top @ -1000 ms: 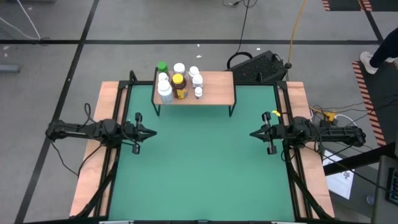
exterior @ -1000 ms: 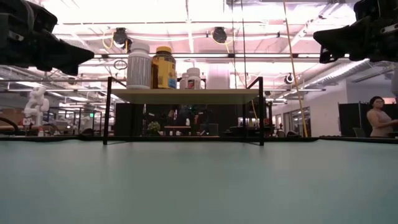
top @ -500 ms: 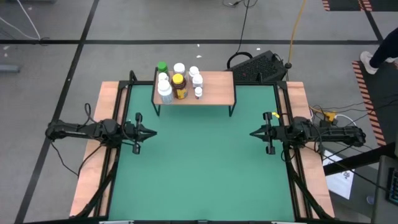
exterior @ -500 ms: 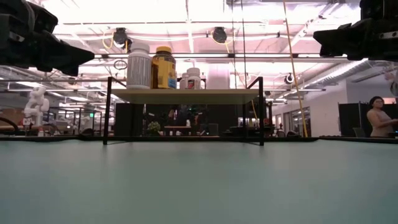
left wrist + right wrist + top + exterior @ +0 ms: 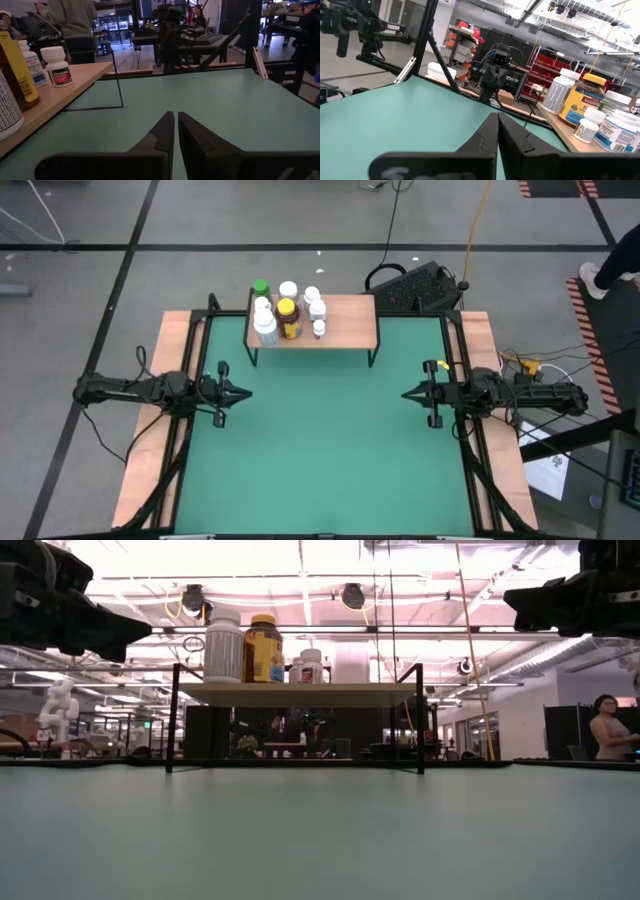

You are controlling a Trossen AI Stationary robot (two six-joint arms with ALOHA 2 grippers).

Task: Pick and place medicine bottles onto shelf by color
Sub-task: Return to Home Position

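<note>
The shelf [image 5: 335,325], a light-wood board on thin black legs, stands at the table's far edge. Several medicine bottles stand on their bases on its left part: the amber bottle with yellow cap [image 5: 288,318], a green-capped one [image 5: 261,287] and white ones [image 5: 266,330], also seen in the low view [image 5: 262,648]. My left gripper [image 5: 247,392] hovers shut at the table's left side, above the mat [image 5: 175,116]. My right gripper [image 5: 404,395] hovers shut at the right side [image 5: 496,117]. Neither touches anything.
The green mat [image 5: 330,450] lies bare between the two grippers. Light-wood strips [image 5: 150,450] run along the table's left and right sides. A black case [image 5: 420,288] lies beyond the far edge. A person [image 5: 608,728] sits in the room beyond.
</note>
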